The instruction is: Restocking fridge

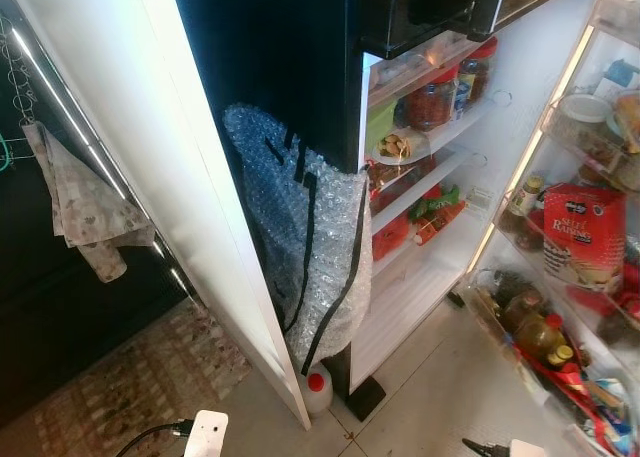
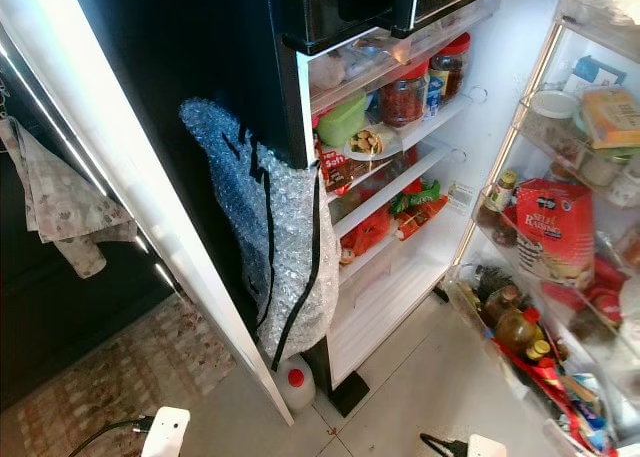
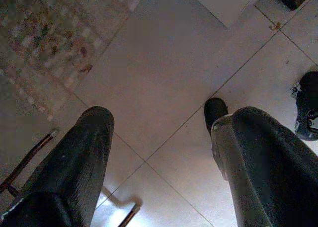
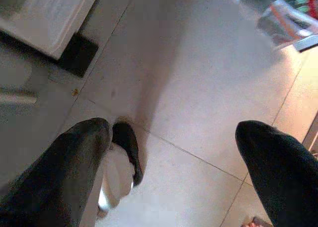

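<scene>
The black fridge (image 1: 280, 57) stands open ahead of the robot, its white interior lit and its shelves loaded. Both arms hang low over the pale tiled floor (image 3: 164, 98), well apart from the fridge.

Left gripper (image 3: 164, 152): jaws wide apart, holding nothing and touching nothing. The two black fingers (image 3: 84, 157) are rounded, matt and finely ribbed. Below them lie smooth square tiles with thin dark joints and the corner of a mottled patterned rug (image 3: 44, 33).

Right gripper (image 4: 174, 162): jaws likewise spread wide and empty, above the same tiles. The black plinth block (image 4: 77, 53) at the fridge base shows beyond its fingers.

Fridge interior: white wire-edged shelves carry red-lidded glass jars (image 2: 405, 97), a green plastic bowl (image 2: 343, 120) and red packets (image 2: 365, 232). The open door rack (image 1: 560, 277) on the robot's right holds a red printed pouch (image 1: 585, 232), an amber bottle with a yellow cap (image 1: 540, 335) and assorted packets.

A translucent bubble-wrap bag with black straps (image 1: 310, 237) hangs against the dark side of the fridge cabinet, soft and crumpled. A white plastic jug with a red cap (image 1: 316, 385) stands on the floor just under it. A white panel (image 1: 150, 177) runs diagonally beside the bag. A pale patterned cloth (image 1: 85, 212) hangs on the robot's left.
</scene>
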Robot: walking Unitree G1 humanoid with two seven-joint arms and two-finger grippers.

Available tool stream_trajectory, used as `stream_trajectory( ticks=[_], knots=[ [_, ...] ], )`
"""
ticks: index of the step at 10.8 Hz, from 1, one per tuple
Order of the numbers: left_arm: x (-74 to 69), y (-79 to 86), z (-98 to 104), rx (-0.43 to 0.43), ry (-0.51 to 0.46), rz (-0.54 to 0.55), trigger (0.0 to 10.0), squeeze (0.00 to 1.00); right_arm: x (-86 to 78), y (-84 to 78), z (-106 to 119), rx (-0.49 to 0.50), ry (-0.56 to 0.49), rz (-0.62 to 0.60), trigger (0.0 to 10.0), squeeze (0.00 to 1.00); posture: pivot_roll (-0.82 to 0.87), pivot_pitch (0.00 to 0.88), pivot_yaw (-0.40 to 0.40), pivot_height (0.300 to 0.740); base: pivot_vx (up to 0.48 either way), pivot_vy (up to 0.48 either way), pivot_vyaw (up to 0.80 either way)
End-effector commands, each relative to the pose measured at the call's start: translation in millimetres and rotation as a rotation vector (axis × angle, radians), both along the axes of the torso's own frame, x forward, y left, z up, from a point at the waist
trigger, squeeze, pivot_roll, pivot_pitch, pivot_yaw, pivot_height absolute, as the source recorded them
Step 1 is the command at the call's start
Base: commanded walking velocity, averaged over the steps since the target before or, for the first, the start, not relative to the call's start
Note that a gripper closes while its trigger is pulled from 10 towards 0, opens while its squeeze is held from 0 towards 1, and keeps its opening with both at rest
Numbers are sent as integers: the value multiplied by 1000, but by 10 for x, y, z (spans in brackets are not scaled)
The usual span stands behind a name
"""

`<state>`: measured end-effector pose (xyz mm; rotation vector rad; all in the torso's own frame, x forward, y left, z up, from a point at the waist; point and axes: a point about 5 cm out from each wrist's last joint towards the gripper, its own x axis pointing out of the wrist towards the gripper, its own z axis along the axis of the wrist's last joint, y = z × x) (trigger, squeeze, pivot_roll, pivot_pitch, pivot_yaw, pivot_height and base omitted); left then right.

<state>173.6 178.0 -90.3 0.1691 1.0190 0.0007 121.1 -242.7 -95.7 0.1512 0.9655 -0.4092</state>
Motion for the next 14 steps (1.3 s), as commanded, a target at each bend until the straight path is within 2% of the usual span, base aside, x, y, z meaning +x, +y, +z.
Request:
stream_trajectory(
  ticks=[1, 2, 4, 6, 7, 8, 9, 10, 11, 12, 13, 14],
  knots=[
    [-64, 59, -24, 15, 26, 9, 10000, 0, -31, 5, -1, -14, -27, -54, 10000, 0, -38, 33, 75, 740, 0, 0, 0],
    [-66, 61, -24, 16, 27, 8, 10000, 0, -28, -4, 7, -29, -38, -67, 10000, 0, -40, 33, 76, 740, 0, 0, 0],
    [-75, 69, -27, 20, 30, 5, 10000, 0, -40, -31, 29, -59, -87, -170, 10000, 0, -43, 26, 73, 740, 0, 0, 0],
    [-77, 70, -28, 23, 31, 1, 10000, 0, -54, -37, 22, -85, -57, -153, 10000, 0, -52, 23, 74, 740, 0, 0, 0],
    [-78, 69, -28, 23, 30, -1, 10000, 0, 42, -126, 81, -146, -66, -214, 10000, 0, -53, 16, 74, 740, 0, 0, 0],
    [-79, 69, -29, 23, 30, -3, 10000, 0, 101, -303, 161, -210, -67, -319, 10000, 0, -57, 14, 75, 740, 0, 0, 0],
    [-79, 68, -29, 23, 30, -5, 10000, 0, 8, -348, 146, -213, -47, -374, 10000, 0, -60, 12, 77, 740, 0, 0, 0],
    [-77, 69, -28, 23, 30, -8, 10000, 0, -177, -472, 135, -221, -28, -415, 10000, 0, -59, 13, 75, 740, 0, 0, 0],
    [-74, 69, -26, 23, 29, -9, 10000, 0, -146, -446, 148, -240, -48, -453, 10000, 0, -61, 19, 75, 740, 0, 0, 0],
    [-73, 69, -26, 23, 29, -9, 10000, 0, -144, -408, 131, -211, -45, -501, 10000, 0, -59, 25, 71, 740, 0, 0, 0],
    [-71, 67, -26, 23, 29, -6, 10000, 0, -192, -376, 99, -191, -9, -540, 10000, 0, -57, 26, 69, 740, 0, 0, 0],
    [-69, 66, -25, 22, 29, -4, 10000, 0, -292, -393, 83, -215, 31, -596, 10000, 0, -59, 31, 72, 740, 0, 0, 0]
  ],
)
